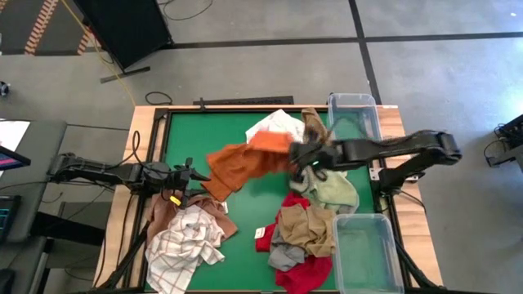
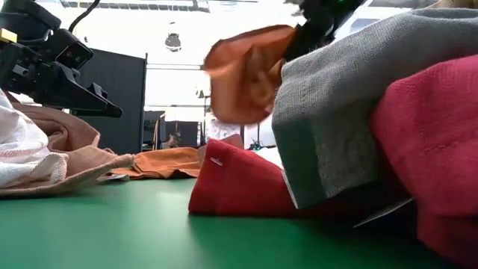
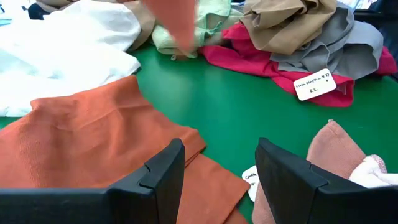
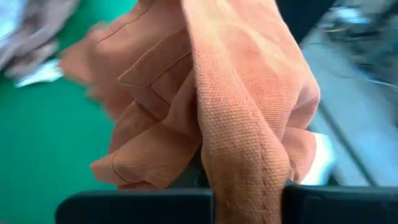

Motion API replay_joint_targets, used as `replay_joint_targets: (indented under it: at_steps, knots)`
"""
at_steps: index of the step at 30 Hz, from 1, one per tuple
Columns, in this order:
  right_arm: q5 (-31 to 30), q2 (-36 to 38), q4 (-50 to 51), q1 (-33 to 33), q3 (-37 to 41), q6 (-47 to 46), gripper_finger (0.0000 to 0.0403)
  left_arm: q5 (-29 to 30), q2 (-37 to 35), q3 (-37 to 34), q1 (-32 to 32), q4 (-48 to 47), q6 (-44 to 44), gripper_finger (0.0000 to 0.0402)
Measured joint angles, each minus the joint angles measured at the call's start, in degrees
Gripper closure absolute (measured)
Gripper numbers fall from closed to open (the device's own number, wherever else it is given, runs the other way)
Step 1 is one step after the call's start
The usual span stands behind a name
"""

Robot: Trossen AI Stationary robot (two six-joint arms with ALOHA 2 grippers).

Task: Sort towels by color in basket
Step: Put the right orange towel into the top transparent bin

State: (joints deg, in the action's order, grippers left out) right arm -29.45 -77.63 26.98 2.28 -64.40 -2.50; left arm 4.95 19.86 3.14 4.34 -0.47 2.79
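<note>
Closest to the low camera is the heap: a red towel (image 2: 246, 187) on the green table (image 2: 112, 232) with a grey towel (image 2: 351, 112) draped over it. Behind and above that, the right gripper (image 1: 304, 155) is pinched tight on one end of the orange towel (image 1: 245, 163), lifted off the table near the middle, with the rest hanging in the air. The right wrist view shows the cloth bunched between the fingers in thick folds.

The left gripper (image 3: 221, 174) sits low over the end of another orange towel, fingers spread with nothing in them, next to a checked towel (image 1: 184, 245) and a brown one (image 1: 163, 214).

Farther back there's a white towel (image 1: 274, 124) and a pale green one (image 1: 335, 189), plus two clear bins (image 1: 353, 110) along the right edge.

Handling-wise, I'd say this cloth is light, floppy and not slippery, so it'll sag and drag. Grabbing a corner or hem looks best, since a mid-fold grab just gathers a wad.
</note>
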Motion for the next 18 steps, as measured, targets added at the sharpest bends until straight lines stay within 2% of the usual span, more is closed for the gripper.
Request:
replay_joint_targets:
  at_steps: [6, 11, 18]
  knots:
    - [-9.34, 10.07, 7.91, -2.6, -0.04, -2.81, 0.0367, 0.0, 0.0, 0.0, 0.01, -0.01, 0.0, 0.0217]
    - [-14.64, 15.53, 17.1, -8.26, -0.04, -7.22, 0.0367, 0.0, 0.0, 0.0, 0.0, -0.02, 0.0, 0.0217]
    - [-16.25, 17.99, 26.79, -20.09, -0.04, -11.44, 0.0365, 0.0, 0.0, 0.0, 0.0, -0.02, 0.0, 0.0217]
